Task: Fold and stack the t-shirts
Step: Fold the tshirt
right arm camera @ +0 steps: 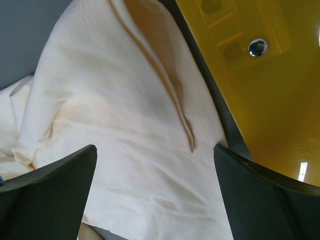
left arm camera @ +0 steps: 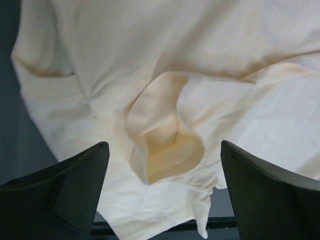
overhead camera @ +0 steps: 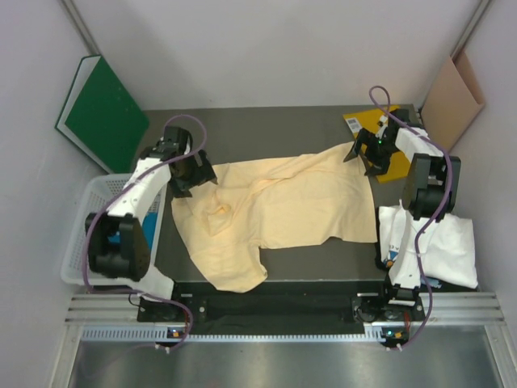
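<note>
Rail (overhead camera: 283,303), dark table (overhead camera: 266,129), peach t-shirt (overhead camera: 275,202), white walls (overhead camera: 266,48)

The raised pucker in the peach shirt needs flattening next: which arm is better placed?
Probably the left arm: its open jaws frame the pucker in the shirt. The right arm hangs over the shirt's far corner, beside the yellow folder.

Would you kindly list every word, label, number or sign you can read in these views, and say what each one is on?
No text is legible in any view.
On the yellow folder: a small label at its far corner, too small to read; faint marks in the right wrist view, blurred.
On the white t-shirt: a small blue-orange print, too small to read.
</note>
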{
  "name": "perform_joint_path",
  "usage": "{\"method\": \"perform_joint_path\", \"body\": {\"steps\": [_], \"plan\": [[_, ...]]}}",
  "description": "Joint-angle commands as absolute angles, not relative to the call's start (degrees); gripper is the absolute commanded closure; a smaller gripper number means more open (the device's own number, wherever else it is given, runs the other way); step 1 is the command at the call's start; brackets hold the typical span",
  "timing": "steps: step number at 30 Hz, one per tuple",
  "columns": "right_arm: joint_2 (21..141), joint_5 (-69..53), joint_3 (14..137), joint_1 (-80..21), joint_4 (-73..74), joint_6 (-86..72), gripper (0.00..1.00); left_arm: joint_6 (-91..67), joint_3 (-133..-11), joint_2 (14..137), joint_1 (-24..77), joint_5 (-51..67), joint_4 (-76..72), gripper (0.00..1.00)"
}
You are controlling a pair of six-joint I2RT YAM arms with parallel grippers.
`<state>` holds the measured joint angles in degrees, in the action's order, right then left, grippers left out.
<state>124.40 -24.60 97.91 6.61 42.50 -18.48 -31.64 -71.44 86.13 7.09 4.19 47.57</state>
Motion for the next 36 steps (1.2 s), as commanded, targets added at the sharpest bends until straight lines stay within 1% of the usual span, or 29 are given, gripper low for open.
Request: {"method": "perform_joint_path", "body": {"steps": [1, 4, 7, 8, 9, 10, 11, 15, 18, 20, 21, 22, 24, 25, 26, 27, 28, 30, 32, 36], "plan": [[122.9, -25.8, 97.0, 6.9, 40.5, -19.1, 0.0, -29.7, -76.3, 96.7, 9.4, 9.8, 43.6, 0.04], [122.9, -26.2, 96.8, 6.9, 40.4, -19.2, 0.0, -28.1, -80.0, 103.1, 11.8, 11.0, 42.7, 0.07], [122.8, -26.2, 96.9, 6.9, 40.4, -19.2, 0.0, -27.3, -81.8, 106.4, 13.6, 10.7, 43.2, 0.21], [122.7, -26.1, 96.9, 6.9, 40.5, -19.2, 0.0, -27.2, -82.0, 107.0, 13.8, 10.5, 43.3, 0.44], [122.7, -26.1, 96.9, 6.9, 40.4, -19.2, 0.0, -27.2, -82.1, 107.4, 13.9, 10.5, 43.4, 0.62], [122.7, -26.1, 97.2, 6.9, 40.6, -19.2, 0.0, -27.3, -82.4, 107.8, 14.1, 10.6, 43.8, 0.85], [122.9, -26.1, 97.3, 7.0, 40.5, -19.2, 0.0, -27.3, -82.8, 107.7, 14.2, 10.4, 44.4, 1.0], [123.0, -26.1, 97.8, 7.1, 40.6, -19.2, 0.0, -27.1, -85.5, 101.5, 15.9, 8.5, 49.3, 1.0], [123.5, -26.3, 97.8, 7.1, 40.5, -19.4, 0.0, -27.1, -87.4, 97.7, 19.0, 6.8, 54.9, 1.0], [124.1, -26.5, 97.6, 7.1, 40.1, -19.9, 0.0, -27.6, -87.9, 96.7, 22.3, 7.6, 58.3, 1.0], [124.3, -26.6, 97.6, 7.0, 39.9, -20.0, 0.0, -27.9, -87.5, 96.2, 23.6, 8.0, 59.7, 0.99], [124.5, -26.8, 97.6, 7.0, 39.6, -20.4, 0.0, -28.0, -86.1, 96.2, 26.5, 8.7, 62.6, 0.74], [124.9, -27.0, 97.9, 7.0, 39.2, -20.7, 0.0, -28.0, -84.2, 97.0, 29.8, 9.8, 66.5, 0.4], [125.2, -27.1, 98.1, 7.0, 39.1, -20.9, 0.01, -28.1, -83.9, 96.7, 33.9, 8.2, 69.2, 0.23], [125.4, -27.1, 98.3, 7.0, 39.1, -20.9, 0.0, -28.5, -83.6, 95.9, 36.1, 5.7, 69.7, 0.14], [125.5, -27.1, 98.4, 7.0, 39.1, -20.9, 0.0, -29.3, -82.5, 92.8, 37.7, 0.8, 69.4, 0.01], [125.7, -27.1, 98.5, 7.0, 38.9, -21.0, 0.0, -30.4, -81.5, 91.1, 38.4, 0.5, 68.4, 0.01], [125.9, -27.1, 98.8, 7.0, 39.0, -20.9, 0.0, -31.4, -78.6, 86.5, 37.6, -4.3, 62.9, 0.01], [126.1, -27.1, 98.8, 7.0, 38.9, -20.9, 0.0, -31.2, -77.8, 86.0, 34.5, -7.8, 59.3, 0.01], [126.2, -27.2, 98.3, 7.0, 39.1, -20.5, 0.0, -29.0, -80.1, 93.0, 27.2, -10.5, 55.5, 0.01]]}}
